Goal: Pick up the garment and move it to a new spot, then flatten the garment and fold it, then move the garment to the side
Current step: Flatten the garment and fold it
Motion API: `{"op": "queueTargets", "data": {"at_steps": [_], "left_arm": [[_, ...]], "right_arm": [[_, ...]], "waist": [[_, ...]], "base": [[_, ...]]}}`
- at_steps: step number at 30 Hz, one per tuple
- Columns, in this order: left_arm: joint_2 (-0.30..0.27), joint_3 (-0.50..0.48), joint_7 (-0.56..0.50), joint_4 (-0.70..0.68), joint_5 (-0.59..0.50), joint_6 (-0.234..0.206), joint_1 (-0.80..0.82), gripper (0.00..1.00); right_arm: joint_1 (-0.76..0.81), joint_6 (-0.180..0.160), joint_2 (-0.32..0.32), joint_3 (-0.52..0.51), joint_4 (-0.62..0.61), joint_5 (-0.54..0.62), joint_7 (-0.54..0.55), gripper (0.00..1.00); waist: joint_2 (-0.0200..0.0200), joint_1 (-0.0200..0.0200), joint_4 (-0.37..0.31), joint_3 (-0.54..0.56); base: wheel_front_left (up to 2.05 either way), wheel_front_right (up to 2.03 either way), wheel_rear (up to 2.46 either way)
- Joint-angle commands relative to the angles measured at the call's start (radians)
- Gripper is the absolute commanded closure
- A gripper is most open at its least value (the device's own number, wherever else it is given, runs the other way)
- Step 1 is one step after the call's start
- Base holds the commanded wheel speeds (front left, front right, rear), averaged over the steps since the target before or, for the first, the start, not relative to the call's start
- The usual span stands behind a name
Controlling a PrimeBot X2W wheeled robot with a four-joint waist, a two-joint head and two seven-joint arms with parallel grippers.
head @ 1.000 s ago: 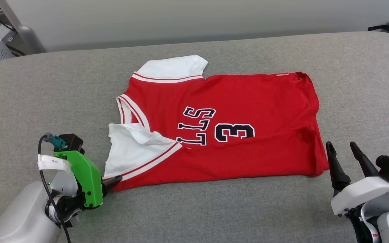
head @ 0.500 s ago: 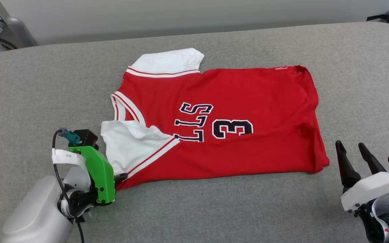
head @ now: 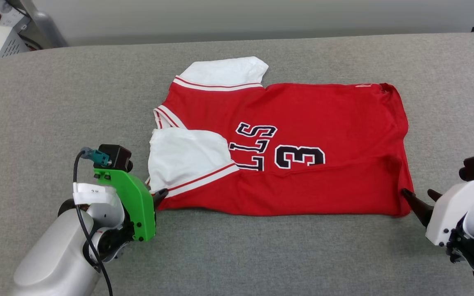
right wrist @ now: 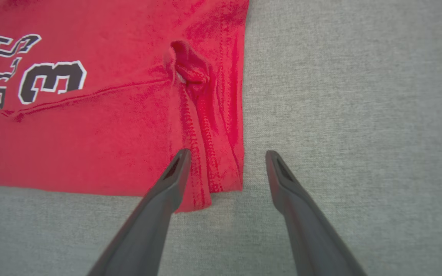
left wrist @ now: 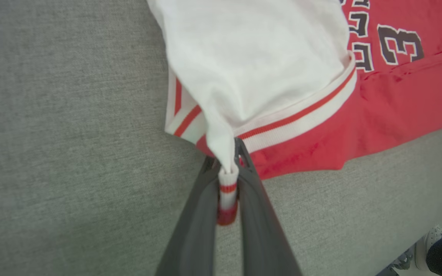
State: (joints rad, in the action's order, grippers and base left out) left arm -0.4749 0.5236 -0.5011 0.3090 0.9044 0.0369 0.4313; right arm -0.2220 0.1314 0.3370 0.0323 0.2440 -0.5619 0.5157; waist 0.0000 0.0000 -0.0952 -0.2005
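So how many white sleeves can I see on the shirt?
2. The far sleeve lies flat at the shirt's far edge; the near sleeve is folded over the chest, its striped shoulder seam pinched in the left gripper.

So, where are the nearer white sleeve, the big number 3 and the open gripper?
white sleeve [head: 187, 158]: head view, middle of its plain white cloth.
number 3 [head: 313, 157]: head view, on its black stroke.
right gripper [right wrist: 228, 154]: right wrist view, midway between its two spread fingertips.
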Motion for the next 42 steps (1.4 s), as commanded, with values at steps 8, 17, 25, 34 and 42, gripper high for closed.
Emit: {"op": "queueTargets", "data": {"at_steps": [8, 17, 25, 34, 42], "left_arm": [[0.0, 0.011, 0.005, -0.058, -0.02, -0.02, 0.009, 1.0], [0.002, 0.017, 0.049, -0.073, -0.042, -0.014, 0.007, 1.0], [-0.019, 0.008, 0.091, -0.075, -0.048, -0.016, -0.03, 1.0], [-0.072, -0.008, 0.122, -0.144, -0.04, -0.054, -0.16, 1.0], [-0.133, -0.026, 0.126, -0.264, -0.021, -0.137, -0.346, 1.0]], "right_arm": [[-0.077, -0.001, 0.008, 0.064, 0.099, 0.0, 0.114, 0.0], [-0.086, -0.001, -0.02, 0.101, 0.181, -0.034, 0.196, 1.0], [-0.118, -0.001, 0.0, 0.124, 0.139, -0.037, 0.162, 1.0], [-0.049, -0.001, 0.023, 0.153, 0.034, -0.029, 0.166, 1.0], [0.115, -0.001, 0.017, 0.123, -0.094, -0.014, 0.201, 1.0]], "waist": [[0.0, 0.0, 0.046, -0.034], [0.0, 0.0, 0.067, -0.04], [0.0, 0.0, 0.047, 0.033], [0.0, 0.0, 0.04, 0.166], [0.0, 0.0, 0.054, 0.224]], "base": [[0.0, 0.0, 0.0], [0.0, 0.0, 0.0], [0.0, 0.0, 0.0], [0.0, 0.0, 0.0], [0.0, 0.0, 0.0]]}}
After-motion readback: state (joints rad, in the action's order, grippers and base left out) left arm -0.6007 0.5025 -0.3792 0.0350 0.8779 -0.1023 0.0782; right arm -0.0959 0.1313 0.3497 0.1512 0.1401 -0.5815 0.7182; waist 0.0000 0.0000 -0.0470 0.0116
